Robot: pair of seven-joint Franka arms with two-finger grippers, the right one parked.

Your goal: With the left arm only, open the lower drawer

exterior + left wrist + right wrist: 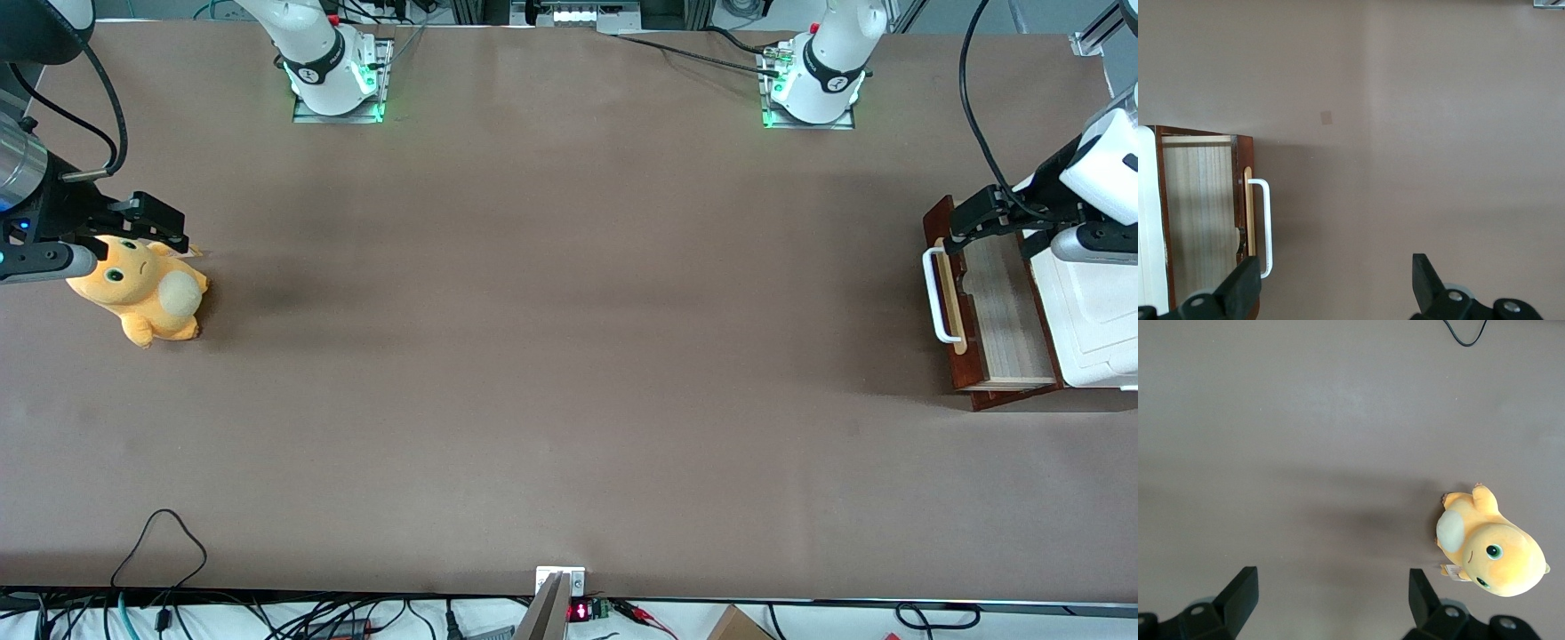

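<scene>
lower drawer (1005, 311) stands open; wrist view shows hand (1335, 287) spread.

Lower drawer (1000, 311): dark glossy wood front, pale matt wood inside; tool (1337, 287) matt black plastic.

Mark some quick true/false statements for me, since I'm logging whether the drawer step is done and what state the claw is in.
1. The lower drawer is pulled out, showing its light wood inside. True.
2. The claw is clamped on the white loop handle. False: it is open, above the drawer's front, off the handle.
3. Something lies inside the drawer. False: only bare wood shows.
4. A yellow plush toy lies toward the parked arm's end of the table. True.
</scene>
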